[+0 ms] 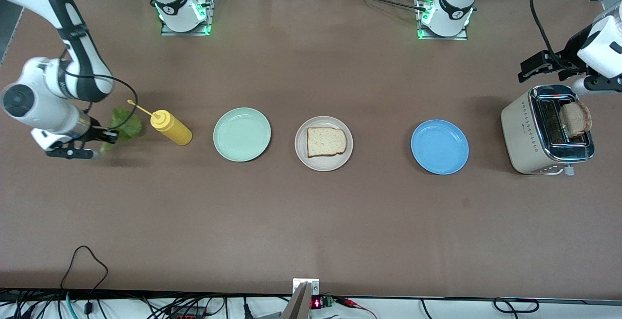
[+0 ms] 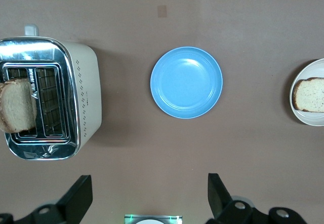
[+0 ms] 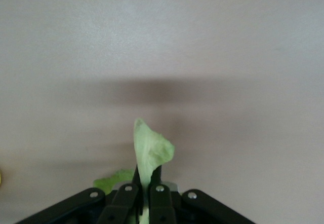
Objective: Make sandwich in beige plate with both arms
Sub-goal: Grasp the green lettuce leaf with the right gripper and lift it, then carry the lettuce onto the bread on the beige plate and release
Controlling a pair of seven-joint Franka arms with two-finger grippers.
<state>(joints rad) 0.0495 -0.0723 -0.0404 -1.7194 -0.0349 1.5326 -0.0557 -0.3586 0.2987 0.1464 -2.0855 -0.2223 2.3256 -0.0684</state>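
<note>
One toast slice [image 1: 326,141] lies on the beige plate [image 1: 303,158] at the table's middle. A second toast slice [image 1: 576,118] stands in a slot of the toaster [image 1: 520,136] at the left arm's end. My right gripper [image 1: 109,136] is shut on the green lettuce leaf [image 1: 127,124] and holds it above the table beside the mustard bottle; in the right wrist view the leaf [image 3: 151,150] sticks out from the gripper [image 3: 147,183]. My left gripper [image 1: 525,71] is open and empty, up above the table beside the toaster. In the left wrist view the gripper [image 2: 149,198] faces the toaster [image 2: 83,97], its toast [image 2: 17,112] and the beige plate [image 2: 298,113].
A yellow mustard bottle [image 1: 170,127] lies beside the lettuce. A mint green plate [image 1: 241,134] sits between the bottle and the beige plate. A blue plate [image 1: 440,146] sits between the beige plate and the toaster; it also shows in the left wrist view [image 2: 186,82].
</note>
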